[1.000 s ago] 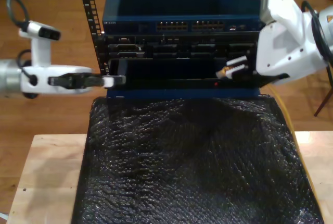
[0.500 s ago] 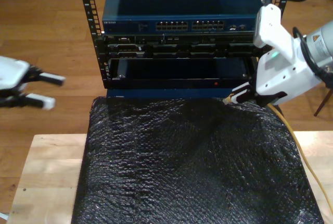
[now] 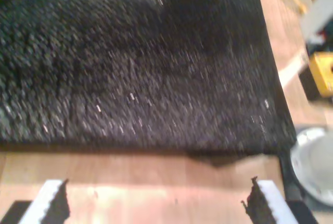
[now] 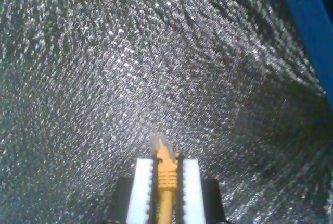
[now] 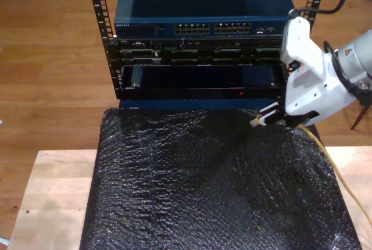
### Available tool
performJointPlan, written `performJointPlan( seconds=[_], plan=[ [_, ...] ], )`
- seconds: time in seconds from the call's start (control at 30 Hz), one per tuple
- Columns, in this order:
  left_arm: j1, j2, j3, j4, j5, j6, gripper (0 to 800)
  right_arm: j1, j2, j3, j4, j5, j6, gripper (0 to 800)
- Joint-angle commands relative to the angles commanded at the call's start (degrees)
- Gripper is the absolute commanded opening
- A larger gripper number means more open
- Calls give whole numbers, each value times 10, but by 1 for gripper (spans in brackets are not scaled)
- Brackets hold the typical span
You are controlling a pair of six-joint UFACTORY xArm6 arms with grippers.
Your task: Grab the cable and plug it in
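End effector talk first: my first gripper (image 3: 156,203) had its two white fingers spread wide apart with nothing between them. It looked along the wooden counter (image 3: 156,182) at the edge of the black bubbly mat (image 3: 130,67).

Going from the exterior view's left to its right, the mat (image 5: 203,186) covered most of the counter (image 5: 52,192). Behind it stood the rack of blue boxes (image 5: 200,35) with a row of little sockets (image 5: 212,29) along the front.

At the exterior view's right, my second gripper (image 5: 264,117) was squeezed tight on the cable (image 4: 165,174) just behind its clear plug (image 4: 157,143). The plug (image 5: 253,122) stuck out past the fingertips, well above the far part of the mat. The cable (image 5: 340,174) trailed back along the exterior view's right side.

I think the sockets lay up and toward the exterior view's left from the plug. The plug pointed down at the mat, so it would need turning to face them.
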Motion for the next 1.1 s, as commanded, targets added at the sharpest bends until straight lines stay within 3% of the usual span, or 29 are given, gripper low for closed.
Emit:
performJointPlan(
  seconds=[0.4, 0.73, 0.93, 1.1],
  plan=[
    [96, -9, 12, 110, -4, 145, 799, 0, 4, 4, -10, -4, 0, 0],
    [185, -11, 83, 141, -23, 243, 799, 0, 7, 9, -11, -4, 0, 0],
    [225, -33, 140, 166, -55, 282, 799, -1, 7, 15, -15, -4, -1, 0],
    [229, -72, 211, 190, -95, 306, 799, -5, 7, 16, -22, -4, -1, 0]
  ],
)
